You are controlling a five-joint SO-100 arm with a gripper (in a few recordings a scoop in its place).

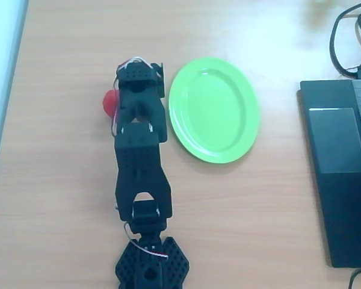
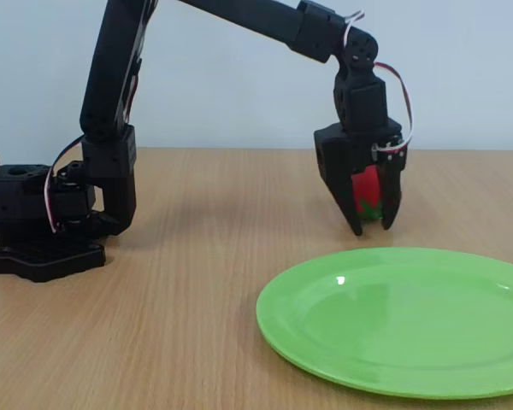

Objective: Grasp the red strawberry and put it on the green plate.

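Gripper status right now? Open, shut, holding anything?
Gripper: fingers by the red strawberry, low over the table; whether it is clamped cannot be told.

Light wooden table [image 1: 66, 198] – plain pale wall [image 2: 239, 94] behind, evenly lit.

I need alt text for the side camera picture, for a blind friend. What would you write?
A black robot arm's pincer hangs fingertips-down in front of a small red toy strawberry above a light wooden table. An empty lime-green oval plastic plate lies nearer the camera.
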